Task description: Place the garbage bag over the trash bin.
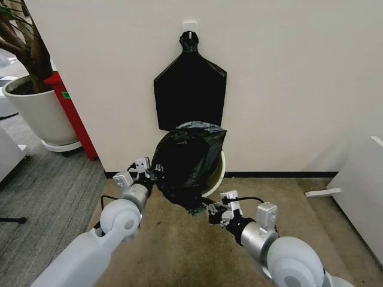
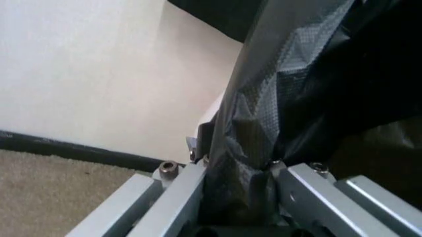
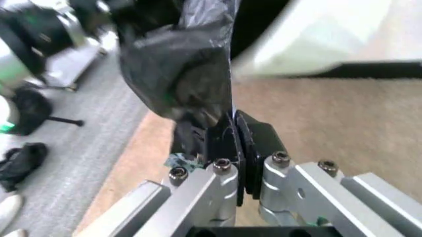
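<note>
- The garbage bag (image 1: pixel 187 162) hangs draped over the trash bin (image 1: pixel 219 173), which stands on the tan carpet (image 1: pixel 179 245) at the far side, against the cream wall (image 1: pixel 287 84).
- The bin stands upright, its open mouth facing up; a curved strip of cream rim shows at the bag's right edge.
- The bag's long axis runs from the bin's upper rim down and toward the robot, ending in a gathered tip near the right gripper (image 1: pixel 206 210).
- The left gripper (image 1: pixel 149 173) is at the bag's left edge; in the left wrist view its 2 fingers (image 2: pixel 181 197) are clamped on a fold of black plastic.
- In the right wrist view the right gripper (image 3: pixel 232 143) has its pads (image 3: pixel 221 140) pressed together on the bag's lower edge.
- On the wall above the bin hangs a flat bottle-shaped black bundle (image 1: pixel 190 89), knotted neck up on a white hook (image 1: pixel 190 26).
- A white plant pot (image 1: pixel 39 110) stands at the far left beside a red panel (image 1: pixel 72 113).
- No readable writing or brand mark is visible on the bag or bin.
</note>
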Available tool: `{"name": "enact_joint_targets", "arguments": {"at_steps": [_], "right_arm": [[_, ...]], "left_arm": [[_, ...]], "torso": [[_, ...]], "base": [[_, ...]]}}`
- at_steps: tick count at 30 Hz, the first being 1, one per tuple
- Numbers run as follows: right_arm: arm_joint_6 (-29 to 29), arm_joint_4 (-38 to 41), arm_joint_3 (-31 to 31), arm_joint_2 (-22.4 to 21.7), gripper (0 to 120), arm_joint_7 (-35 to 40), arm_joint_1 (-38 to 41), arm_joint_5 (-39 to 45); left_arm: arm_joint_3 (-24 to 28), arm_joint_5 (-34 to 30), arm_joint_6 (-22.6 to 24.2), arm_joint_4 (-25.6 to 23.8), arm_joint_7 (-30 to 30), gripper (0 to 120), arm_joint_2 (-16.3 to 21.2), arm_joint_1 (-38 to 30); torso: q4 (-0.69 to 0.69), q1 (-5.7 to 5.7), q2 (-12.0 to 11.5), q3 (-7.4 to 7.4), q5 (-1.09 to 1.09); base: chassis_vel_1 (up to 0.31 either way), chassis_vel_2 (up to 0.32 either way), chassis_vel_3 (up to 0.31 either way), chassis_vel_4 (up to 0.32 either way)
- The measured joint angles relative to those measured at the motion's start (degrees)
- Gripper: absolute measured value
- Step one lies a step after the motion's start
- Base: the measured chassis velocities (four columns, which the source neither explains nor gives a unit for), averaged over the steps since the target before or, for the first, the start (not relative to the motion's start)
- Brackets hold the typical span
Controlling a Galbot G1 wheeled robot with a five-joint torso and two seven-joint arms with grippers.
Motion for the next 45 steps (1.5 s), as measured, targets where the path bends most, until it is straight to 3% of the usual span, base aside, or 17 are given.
{"name": "enact_joint_targets", "arguments": {"at_steps": [8,14,26,34,45], "right_arm": [[-1.5,-0.6,0.8,1.7,0,5.7,-1.7,2.2],[-1.2,-5.8,1.2,3.2,0,8.6,-0.1,3.1],[0.8,-15.3,1.5,5.8,0,6.6,2.7,0.0],[2.0,-17.2,1.5,6.4,0,3.6,2.3,-4.7],[9.5,-10.8,4.4,3.6,41,-5.1,-3.9,-11.9]], "left_arm": [[-0.7,-3.6,0.0,0.3,-1.5,1,-0.4,-1.3],[-0.8,-5.5,0.4,-0.5,-2.1,1,-0.5,-1.2],[-1.0,-9.8,1.5,-1.4,-3.9,1,-0.4,-1.0],[-1.0,-10.5,2.3,-1.1,-4.2,1,-0.5,-1.0],[-0.9,-8.4,0.6,3.7,-2.0,1,-0.2,-3.0]], "torso": [[0.00,0.00,0.0,0.00,0.00],[0.01,0.00,0.0,0.00,0.00],[0.01,0.00,0.0,0.00,0.00],[0.01,0.00,0.0,0.00,0.00],[0.01,0.00,0.0,0.00,0.00]], "base": [[0.000,0.000,0.000,0.000],[0.000,0.000,0.000,0.000],[0.000,0.000,0.000,0.000],[0.000,0.000,0.000,0.000],[0.000,0.000,0.000,0.000]]}}
